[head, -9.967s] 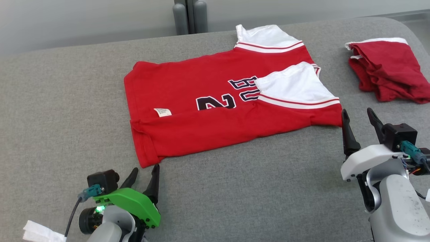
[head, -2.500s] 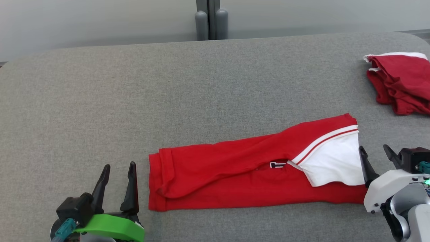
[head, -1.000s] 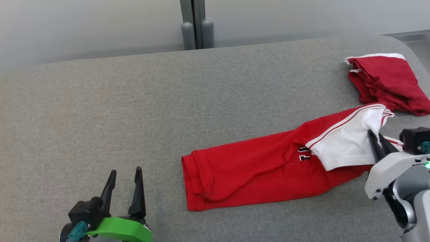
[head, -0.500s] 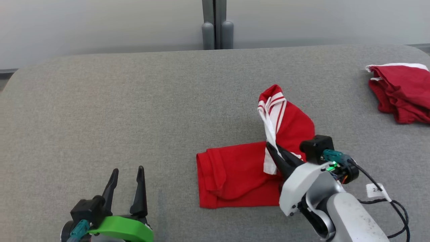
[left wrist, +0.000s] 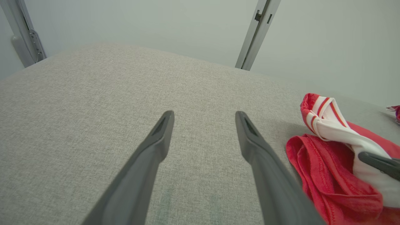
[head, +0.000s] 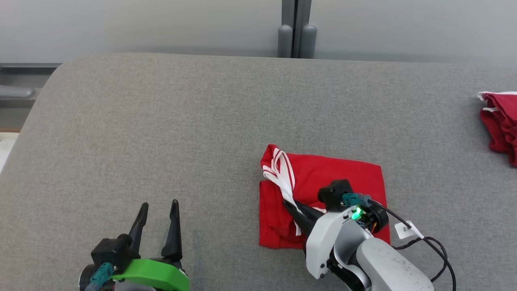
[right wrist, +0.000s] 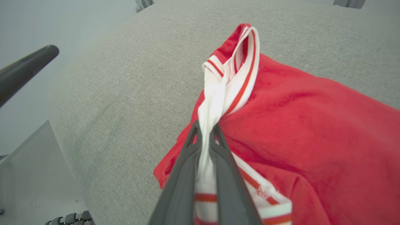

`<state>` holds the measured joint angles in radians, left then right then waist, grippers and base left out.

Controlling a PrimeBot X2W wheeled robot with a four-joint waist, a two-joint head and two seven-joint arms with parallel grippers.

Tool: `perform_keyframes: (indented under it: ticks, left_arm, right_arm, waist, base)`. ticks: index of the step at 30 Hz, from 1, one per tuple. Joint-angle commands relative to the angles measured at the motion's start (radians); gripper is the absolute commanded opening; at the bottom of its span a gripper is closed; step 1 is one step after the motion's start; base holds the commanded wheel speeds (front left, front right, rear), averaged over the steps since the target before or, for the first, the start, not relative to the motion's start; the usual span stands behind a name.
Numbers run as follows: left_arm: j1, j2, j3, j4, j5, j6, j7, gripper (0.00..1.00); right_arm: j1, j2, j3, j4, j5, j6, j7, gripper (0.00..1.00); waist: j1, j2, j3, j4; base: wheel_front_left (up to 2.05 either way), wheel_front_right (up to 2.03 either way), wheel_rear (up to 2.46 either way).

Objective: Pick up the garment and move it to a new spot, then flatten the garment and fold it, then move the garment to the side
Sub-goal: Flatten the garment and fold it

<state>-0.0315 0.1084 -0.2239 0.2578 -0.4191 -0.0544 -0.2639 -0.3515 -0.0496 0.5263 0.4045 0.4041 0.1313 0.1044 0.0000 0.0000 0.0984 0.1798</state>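
Observation:
The garment (head: 335,178) is a red jersey with white, red-striped sleeve trim, folded over into a rough square on the grey padded table (head: 202,121). My right gripper (head: 288,204) is shut on the white sleeve fabric (right wrist: 215,93), which runs up between its fingers and stretches toward the fold's left edge. In the left wrist view the garment (left wrist: 325,168) lies to the right. My left gripper (head: 158,210) stands open at the lower left, nothing between its fingers (left wrist: 162,131), a short way left of the garment.
A second red garment (head: 501,125) lies bunched at the table's far right edge. A grey post (head: 297,28) stands behind the table's back edge. The table's left edge (head: 36,105) drops off near a shelf.
My right gripper has carried the sleeve end leftward over the garment, folding the long strip in half. The head camera has shifted, so the side garment sits further right. The left gripper stays open.

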Motion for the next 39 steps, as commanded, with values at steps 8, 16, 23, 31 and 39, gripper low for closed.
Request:
perform_keyframes:
  ticks: [8,16,23,31,39]
  left_arm:
    - [-0.007,-0.008,-0.005,0.016,0.018,-0.013,0.000,1.00]
    - [-0.023,-0.012,-0.032,0.030,0.031,-0.023,0.000,1.00]
    - [-0.056,-0.012,-0.059,0.041,0.044,-0.032,0.000,1.00]
    - [-0.078,-0.012,-0.063,0.044,0.046,-0.027,0.000,1.00]
    - [-0.056,-0.019,-0.049,0.030,0.035,-0.022,0.000,1.00]
  right_arm:
    - [-0.053,-0.003,0.091,0.044,0.059,-0.001,-0.063,1.00]
    - [-0.070,-0.004,0.078,-0.007,0.036,-0.001,-0.148,1.00]
    - [-0.032,-0.003,-0.110,-0.050,-0.114,-0.001,-0.227,1.00]
    - [0.044,-0.003,-0.324,-0.113,-0.250,-0.001,-0.244,1.00]
    - [0.107,-0.003,-0.408,-0.132,-0.320,-0.001,-0.237,0.44]
  waist:
    - [0.0000,0.0000,-0.018,0.000]
    - [0.0000,0.0000,-0.044,-0.028]
    - [0.0000,0.0000,-0.058,-0.054]
    - [0.0000,0.0000,-0.067,-0.084]
    - [0.0000,0.0000,-0.062,-0.087]
  base:
    - [0.00,0.00,0.00]
    - [0.00,0.00,0.00]
    - [0.00,0.00,0.00]
    - [0.00,0.00,0.00]
    - [0.00,0.00,0.00]
